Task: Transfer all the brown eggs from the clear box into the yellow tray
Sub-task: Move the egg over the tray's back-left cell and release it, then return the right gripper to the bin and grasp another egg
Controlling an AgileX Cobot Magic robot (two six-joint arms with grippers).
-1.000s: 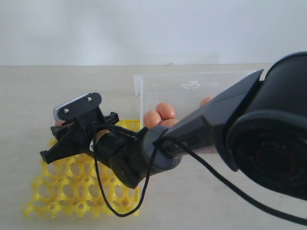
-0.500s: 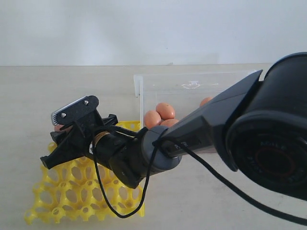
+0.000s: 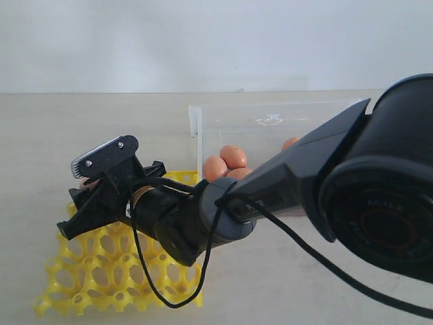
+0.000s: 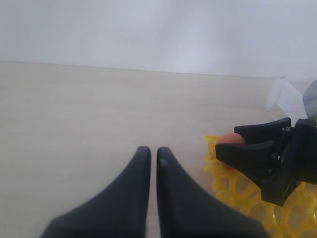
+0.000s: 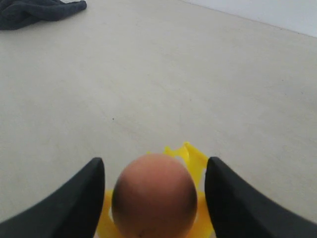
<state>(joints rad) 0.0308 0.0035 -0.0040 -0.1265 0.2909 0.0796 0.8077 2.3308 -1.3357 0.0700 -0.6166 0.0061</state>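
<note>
One brown egg point(image 5: 153, 196) sits in a corner cup of the yellow tray point(image 3: 101, 271). My right gripper point(image 5: 154, 164) stands around it, open, with a gap between each finger and the shell. In the exterior view that gripper point(image 3: 84, 189) hangs over the tray's far left corner and hides most of the egg point(image 3: 84, 181). More brown eggs point(image 3: 230, 162) lie in the clear box point(image 3: 270, 122) behind the arm. My left gripper point(image 4: 153, 151) is shut and empty over bare table, left of the tray point(image 4: 223, 178).
The right arm point(image 3: 284, 176) reaches across the middle and covers part of the clear box and the tray's right side. A dark cloth point(image 5: 39, 10) lies far off on the table. A pale wall stands behind the table.
The right gripper has sunk a little onto the tray's corner and its fingers have spread away from the egg. The tray has shifted slightly. The left gripper has not moved.
</note>
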